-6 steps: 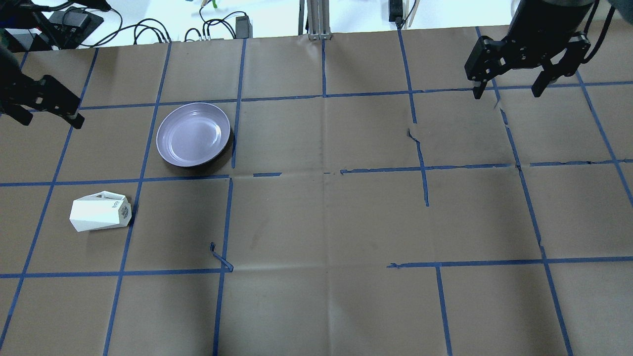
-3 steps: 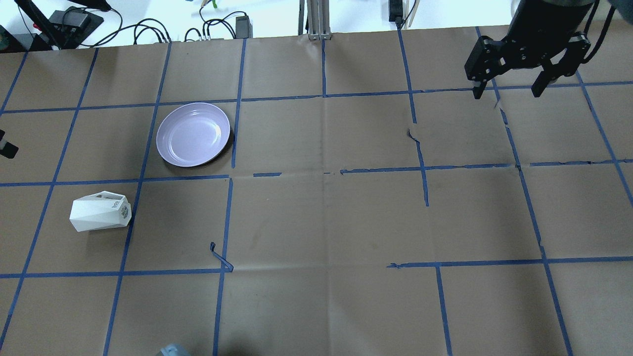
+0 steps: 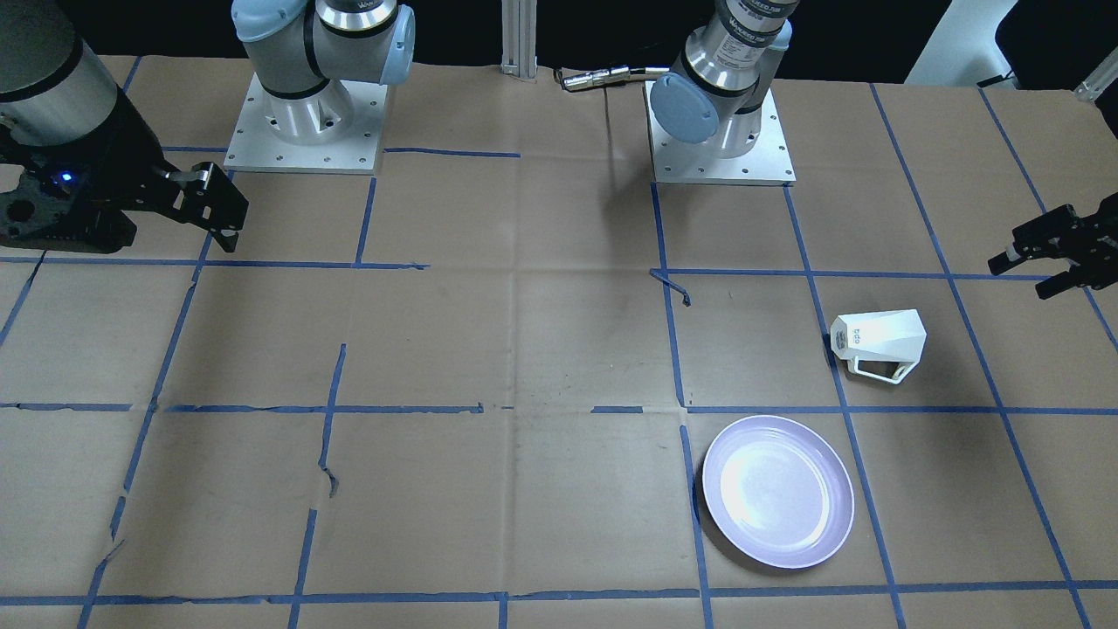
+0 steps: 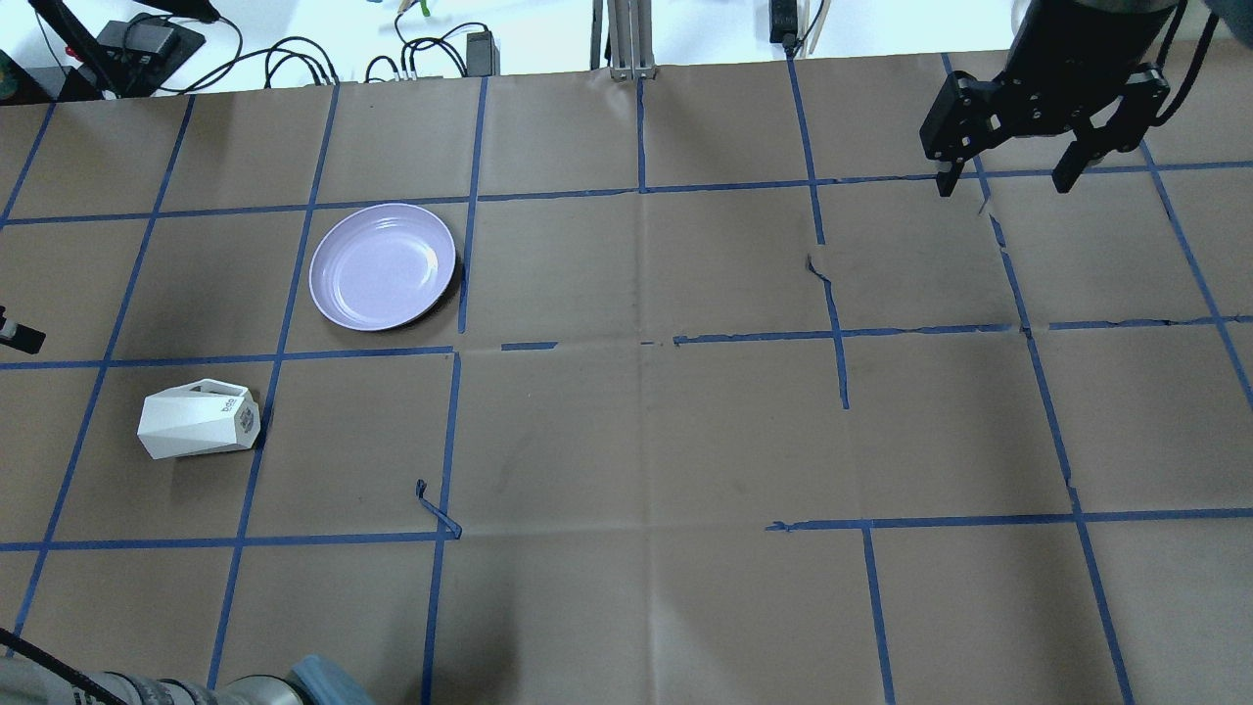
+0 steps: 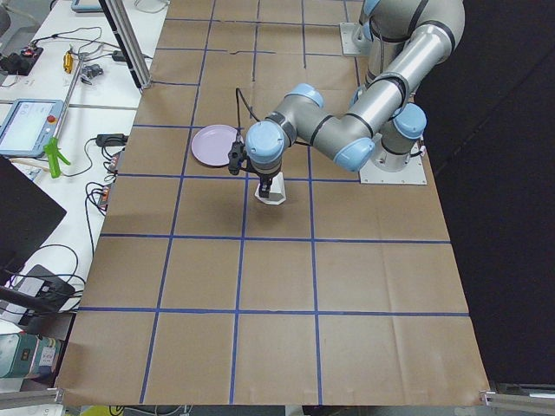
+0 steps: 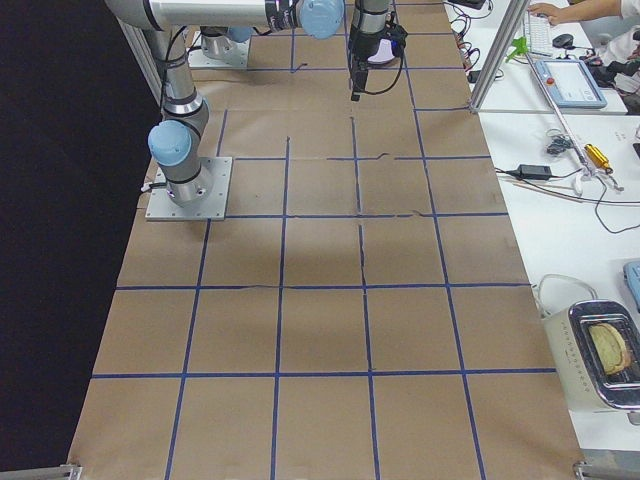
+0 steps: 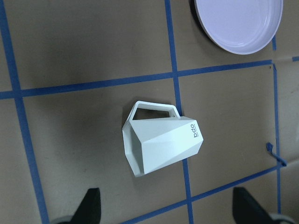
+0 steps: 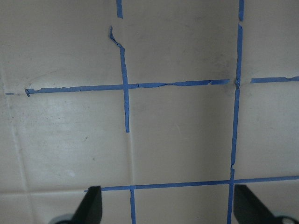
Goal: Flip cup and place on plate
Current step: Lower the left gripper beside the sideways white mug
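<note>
The white faceted cup (image 4: 199, 419) lies on its side on the brown paper, handle toward the plate; it also shows in the front view (image 3: 878, 343) and the left wrist view (image 7: 161, 144). The lavender plate (image 4: 383, 265) sits one grid square beyond it, empty, and also shows in the front view (image 3: 777, 491). My left gripper (image 3: 1024, 275) is open and empty, raised to the outer side of the cup; only its tip (image 4: 15, 333) shows at the overhead view's left edge. My right gripper (image 4: 1003, 181) is open and empty, far off at the back right.
The table is covered in brown paper with a blue tape grid, torn in places (image 4: 827, 284). A loose tape curl (image 4: 436, 509) lies near the cup. Cables and an aluminium post (image 4: 626, 39) line the far edge. The arm bases (image 3: 301, 114) stand on the robot's side.
My left gripper has swung from the back left of the overhead view out to its left edge, nearer the cup's row. Its elbow now shows at the bottom. Cup, plate and right arm are still.
</note>
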Controlling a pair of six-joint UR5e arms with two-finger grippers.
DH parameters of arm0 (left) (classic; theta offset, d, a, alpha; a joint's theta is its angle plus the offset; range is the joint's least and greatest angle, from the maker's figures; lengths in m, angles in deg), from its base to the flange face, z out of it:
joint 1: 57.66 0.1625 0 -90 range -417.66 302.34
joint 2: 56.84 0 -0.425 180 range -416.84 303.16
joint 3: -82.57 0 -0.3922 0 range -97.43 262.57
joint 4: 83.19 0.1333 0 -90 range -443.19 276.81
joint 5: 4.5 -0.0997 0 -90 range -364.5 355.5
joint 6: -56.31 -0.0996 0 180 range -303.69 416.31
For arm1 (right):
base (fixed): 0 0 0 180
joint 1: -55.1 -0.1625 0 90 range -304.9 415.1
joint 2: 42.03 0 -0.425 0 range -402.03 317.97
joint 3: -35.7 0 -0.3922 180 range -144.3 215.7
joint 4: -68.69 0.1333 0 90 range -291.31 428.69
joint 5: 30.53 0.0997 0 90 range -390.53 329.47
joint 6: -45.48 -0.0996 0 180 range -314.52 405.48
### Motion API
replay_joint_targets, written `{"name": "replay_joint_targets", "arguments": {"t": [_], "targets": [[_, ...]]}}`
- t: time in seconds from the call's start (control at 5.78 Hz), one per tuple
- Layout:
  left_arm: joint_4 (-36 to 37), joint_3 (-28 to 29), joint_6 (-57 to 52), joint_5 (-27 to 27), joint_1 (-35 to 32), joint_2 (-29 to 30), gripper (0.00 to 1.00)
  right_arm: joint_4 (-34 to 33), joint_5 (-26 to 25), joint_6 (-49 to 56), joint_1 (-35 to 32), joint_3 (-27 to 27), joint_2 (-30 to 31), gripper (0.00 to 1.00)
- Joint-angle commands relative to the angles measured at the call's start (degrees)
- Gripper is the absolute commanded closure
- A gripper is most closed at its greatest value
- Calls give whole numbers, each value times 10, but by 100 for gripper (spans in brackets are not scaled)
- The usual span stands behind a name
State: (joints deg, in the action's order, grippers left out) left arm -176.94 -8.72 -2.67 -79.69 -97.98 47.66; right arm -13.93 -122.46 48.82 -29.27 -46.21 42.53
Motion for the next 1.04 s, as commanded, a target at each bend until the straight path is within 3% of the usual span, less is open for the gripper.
{"name": "replay_joint_targets", "arguments": {"t": [0.0,0.35,0.69,0.87], "targets": [[-17,-9,-40,38,17,58,1,0,0,0,0,0,0,0],[-18,-56,-66,106,18,106,1,0,0,0,0,0,0,0],[-20,-56,-81,109,18,150,2,0,0,0,0,0,0,0],[-33,-56,-80,111,18,156,58,0,0,0,0,0,0,0]]}}
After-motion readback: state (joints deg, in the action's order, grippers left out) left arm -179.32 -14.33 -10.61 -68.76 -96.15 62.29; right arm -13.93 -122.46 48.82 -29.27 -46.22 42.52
